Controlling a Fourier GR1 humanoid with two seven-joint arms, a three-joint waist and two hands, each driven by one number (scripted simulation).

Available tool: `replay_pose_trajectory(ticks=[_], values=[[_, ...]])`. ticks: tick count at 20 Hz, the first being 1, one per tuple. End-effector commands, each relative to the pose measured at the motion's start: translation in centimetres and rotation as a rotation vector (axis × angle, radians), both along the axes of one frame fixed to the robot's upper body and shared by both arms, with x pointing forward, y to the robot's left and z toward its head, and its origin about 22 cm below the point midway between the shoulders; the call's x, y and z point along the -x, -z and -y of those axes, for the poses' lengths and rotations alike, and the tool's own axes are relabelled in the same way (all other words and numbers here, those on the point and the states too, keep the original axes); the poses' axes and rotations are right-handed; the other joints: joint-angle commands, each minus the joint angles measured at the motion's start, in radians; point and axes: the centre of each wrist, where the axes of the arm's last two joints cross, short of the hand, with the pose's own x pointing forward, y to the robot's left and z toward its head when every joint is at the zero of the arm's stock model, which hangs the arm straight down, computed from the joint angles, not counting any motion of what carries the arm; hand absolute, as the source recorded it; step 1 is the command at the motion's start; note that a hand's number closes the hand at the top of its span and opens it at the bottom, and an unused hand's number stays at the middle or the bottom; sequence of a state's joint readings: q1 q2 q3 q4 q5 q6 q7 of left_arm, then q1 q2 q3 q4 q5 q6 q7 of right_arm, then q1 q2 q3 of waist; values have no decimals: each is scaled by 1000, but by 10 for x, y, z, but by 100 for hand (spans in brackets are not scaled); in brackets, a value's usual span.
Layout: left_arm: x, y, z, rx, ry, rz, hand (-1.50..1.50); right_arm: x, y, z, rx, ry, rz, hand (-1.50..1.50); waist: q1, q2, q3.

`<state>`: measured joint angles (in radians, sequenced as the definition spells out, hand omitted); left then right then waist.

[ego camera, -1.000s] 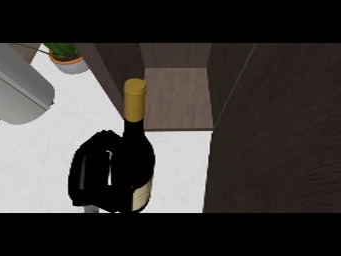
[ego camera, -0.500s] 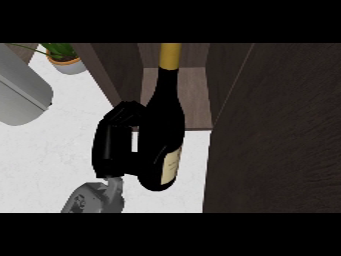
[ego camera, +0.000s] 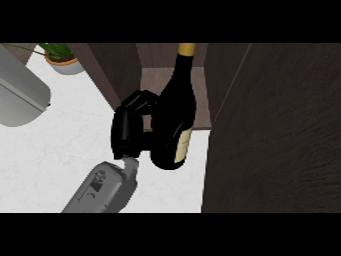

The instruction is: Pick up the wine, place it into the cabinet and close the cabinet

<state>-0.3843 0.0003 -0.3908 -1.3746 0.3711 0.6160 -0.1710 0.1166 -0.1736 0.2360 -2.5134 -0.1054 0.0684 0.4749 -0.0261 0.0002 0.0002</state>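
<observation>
The wine bottle [ego camera: 174,100] is dark, with a gold foil top and a cream label, and it is held off the white counter [ego camera: 47,160]. My left hand [ego camera: 129,132] is shut on its body from the left side, fingers curled round it, with the grey forearm coming in from below. The bottle's neck points into the open dark wood cabinet [ego camera: 154,80], and its base is still short of the cabinet's front edge. My right hand shows nowhere.
The open cabinet door [ego camera: 291,140] fills the right side as a tall dark panel beside the bottle. A large pale grey rounded body [ego camera: 10,90] sits at the left edge. A small potted plant [ego camera: 62,60] stands at the back left.
My left hand has lifted the bottle off the counter and carried it forward and to the right, so its neck now reaches into the cabinet opening.
</observation>
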Motion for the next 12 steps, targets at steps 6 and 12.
replay_pose_trajectory(ticks=[6, 12], values=[[-4, 48, 7, -36, -24, -56, 150, 41, -20, 7, -97, -104, 33, -150, -10, 2, -1], [-15, 56, 12, -25, -55, -73, 150, 52, -23, 6, -84, -104, 35, -150, -19, 0, -1]])
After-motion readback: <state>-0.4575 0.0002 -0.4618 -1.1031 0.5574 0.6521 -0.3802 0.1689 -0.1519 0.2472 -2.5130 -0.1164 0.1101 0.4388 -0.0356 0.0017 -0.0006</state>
